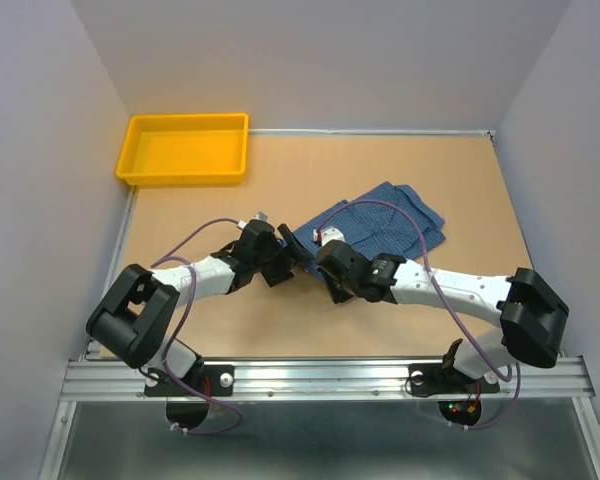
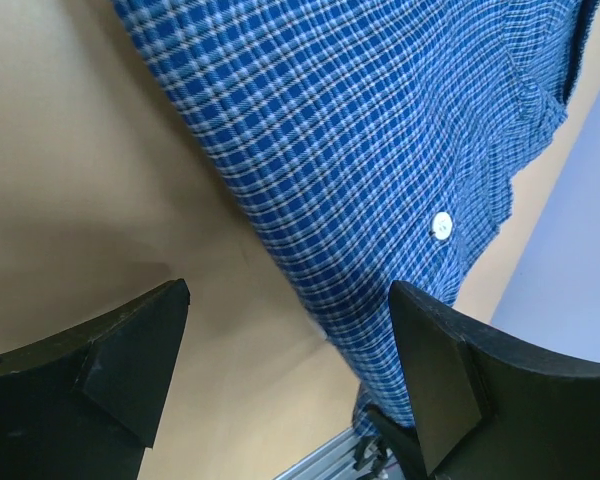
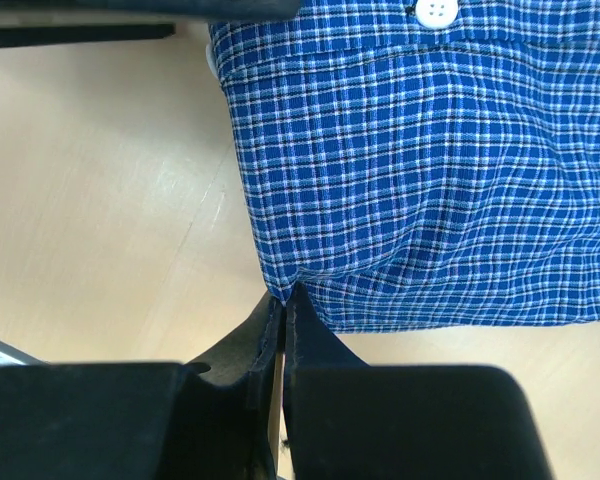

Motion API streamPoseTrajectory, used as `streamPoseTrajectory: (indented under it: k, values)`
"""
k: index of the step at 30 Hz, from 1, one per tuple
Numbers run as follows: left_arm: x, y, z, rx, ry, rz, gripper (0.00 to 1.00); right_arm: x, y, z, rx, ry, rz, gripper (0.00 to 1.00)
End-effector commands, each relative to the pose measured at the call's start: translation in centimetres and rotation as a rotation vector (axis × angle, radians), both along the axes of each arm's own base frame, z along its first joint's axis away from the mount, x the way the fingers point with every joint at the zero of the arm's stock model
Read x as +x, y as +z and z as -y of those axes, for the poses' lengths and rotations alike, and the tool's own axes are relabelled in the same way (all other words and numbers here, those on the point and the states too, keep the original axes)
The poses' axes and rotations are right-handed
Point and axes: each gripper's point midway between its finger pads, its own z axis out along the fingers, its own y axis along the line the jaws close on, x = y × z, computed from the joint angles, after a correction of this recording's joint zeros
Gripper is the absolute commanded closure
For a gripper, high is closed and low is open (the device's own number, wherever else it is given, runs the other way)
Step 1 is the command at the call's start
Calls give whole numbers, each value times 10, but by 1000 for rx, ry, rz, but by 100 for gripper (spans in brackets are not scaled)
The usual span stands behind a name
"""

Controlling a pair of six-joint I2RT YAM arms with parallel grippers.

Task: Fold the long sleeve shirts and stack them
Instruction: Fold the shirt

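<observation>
The left gripper (image 2: 290,300) hangs spread wide over an edge of the blue checked shirt (image 1: 385,222), holding nothing; the right gripper (image 3: 284,300) is clenched on a cloth corner. The shirt lies rumpled right of centre on the table (image 1: 230,320), so spreading it flat seems in hand, and the left must pinch its edge next

The desk (image 1: 280,325) is viewed whole from high above and behind the arm bases, facing down and forward. Close, low views are given from the wrists, past the left pincer (image 2: 290,300) and the right pincer (image 3: 283,303). The blue checked shirt (image 1: 380,225) is shared by all three.
</observation>
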Motion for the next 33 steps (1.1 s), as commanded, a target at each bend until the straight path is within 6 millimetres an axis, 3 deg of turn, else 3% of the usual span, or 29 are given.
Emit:
streamPoseTrajectory:
  k: [1,7,9,13,17,23,29,33]
  values:
    - [10,23,21,-142,3,59,7,-4,1,-12,83,-3,-1,99]
    - [21,17,18,-162,67,78,7,-9,-5,-10,106,-8,-14,99]
    - [24,13,19,-152,66,79,15,-10,-4,-11,114,-9,-17,99]
    - [22,-13,21,-113,58,26,22,-12,2,-13,142,-2,-17,99]
    - [15,-21,23,-126,39,6,22,-13,4,-11,153,-11,-12,99]
    - [3,-15,22,-154,46,22,9,-12,6,-12,165,-23,-8,99]
    - [-9,-8,39,-200,23,17,9,-10,7,-20,189,-29,-19,99]
    - [-3,-12,35,-174,52,37,16,-11,6,-28,216,-18,-36,99]
